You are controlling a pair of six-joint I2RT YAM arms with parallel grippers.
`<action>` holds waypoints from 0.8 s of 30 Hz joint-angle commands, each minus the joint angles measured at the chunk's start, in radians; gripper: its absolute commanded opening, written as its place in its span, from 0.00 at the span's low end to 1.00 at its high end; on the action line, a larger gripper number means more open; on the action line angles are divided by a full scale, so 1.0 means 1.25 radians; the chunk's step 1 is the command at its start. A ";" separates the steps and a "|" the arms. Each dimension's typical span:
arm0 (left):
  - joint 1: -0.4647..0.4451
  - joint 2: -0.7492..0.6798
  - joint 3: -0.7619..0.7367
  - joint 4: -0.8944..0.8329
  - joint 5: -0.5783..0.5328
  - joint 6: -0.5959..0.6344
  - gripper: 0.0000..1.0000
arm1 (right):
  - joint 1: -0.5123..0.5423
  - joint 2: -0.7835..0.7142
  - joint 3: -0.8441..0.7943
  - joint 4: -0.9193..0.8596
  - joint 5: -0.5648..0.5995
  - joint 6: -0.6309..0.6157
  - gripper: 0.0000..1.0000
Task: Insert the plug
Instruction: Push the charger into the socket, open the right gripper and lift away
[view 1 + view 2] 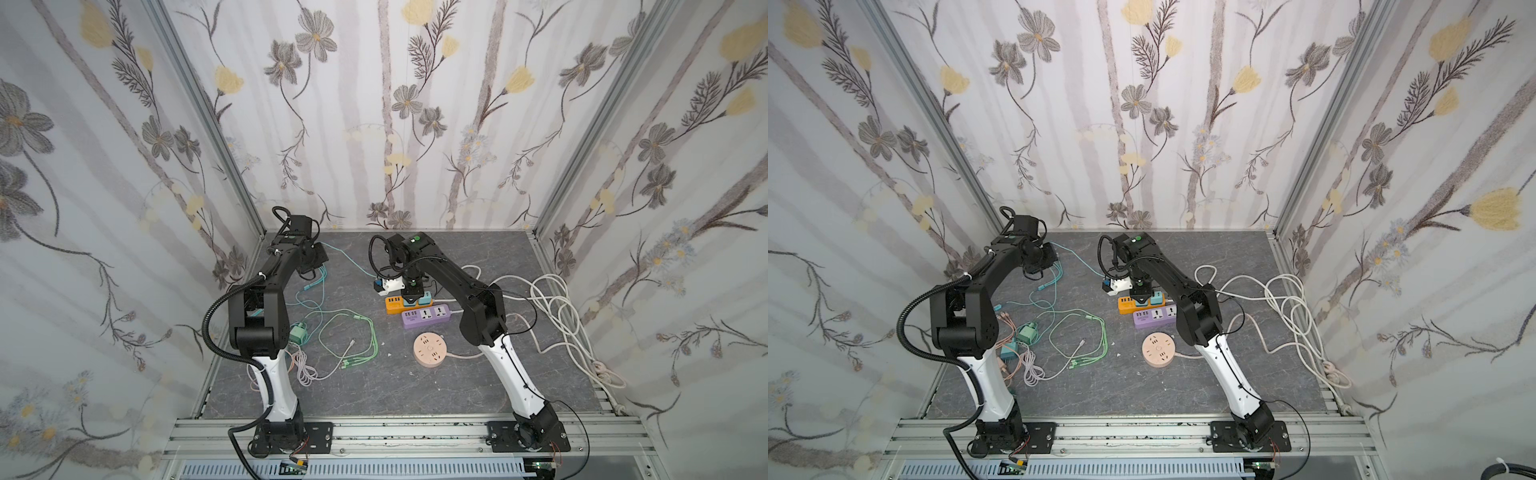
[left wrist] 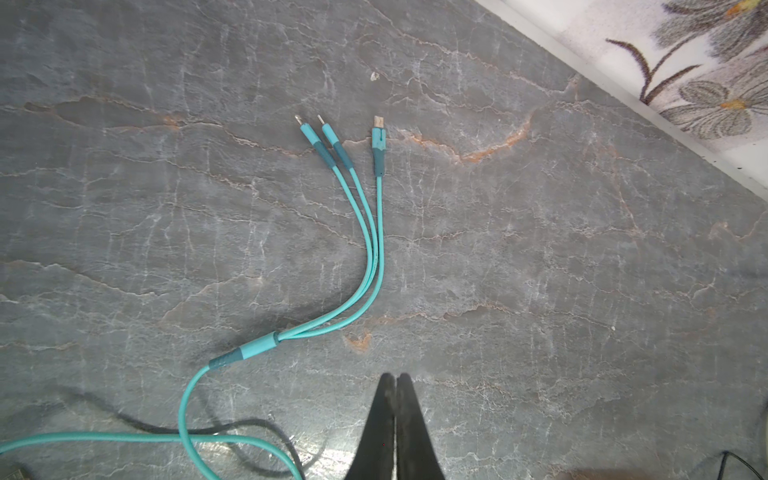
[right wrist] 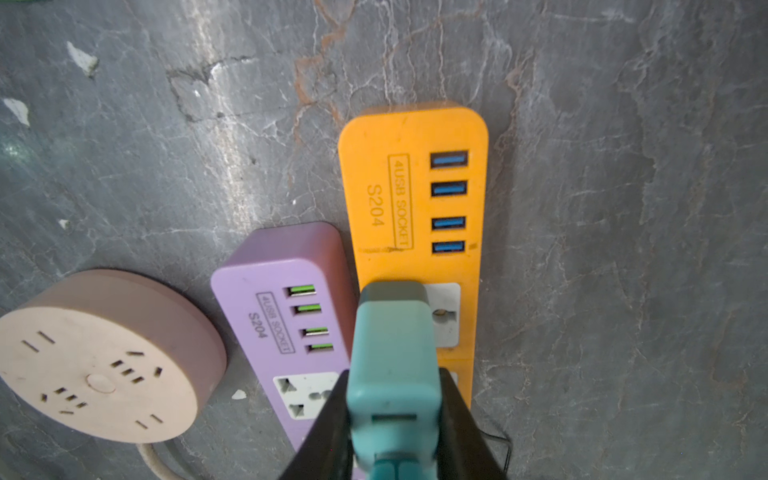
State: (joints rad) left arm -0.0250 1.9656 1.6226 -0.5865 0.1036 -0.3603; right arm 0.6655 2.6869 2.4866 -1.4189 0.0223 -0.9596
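A teal plug stands with its far end on the white socket face of the orange power strip; its prongs are hidden. My right gripper is letting go of it, a black finger still at each side. In both top views the right gripper points down over the orange power strip with the teal plug between its fingers. My left gripper is shut and empty, hovering over bare floor near a teal three-headed cable.
A purple power strip lies against the orange one, with a round pink socket beyond it. Green and pink cables and a green adapter lie by the left arm. White cords coil at the right wall.
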 commanded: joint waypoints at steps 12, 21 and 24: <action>-0.001 0.059 0.110 -0.008 0.060 0.062 0.00 | -0.015 -0.235 -0.122 0.142 0.014 0.055 0.99; -0.024 0.226 0.441 -0.001 0.148 0.184 0.00 | -0.033 -0.565 -0.553 0.644 0.083 0.245 0.99; -0.025 0.284 0.538 0.019 0.210 0.218 0.02 | -0.039 -0.657 -0.687 0.816 0.157 0.346 0.99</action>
State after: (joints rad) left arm -0.0578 2.2765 2.2215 -0.5945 0.2848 -0.1577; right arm 0.6228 1.9396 1.7260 -0.7345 0.1169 -0.6964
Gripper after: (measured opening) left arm 0.052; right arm 0.994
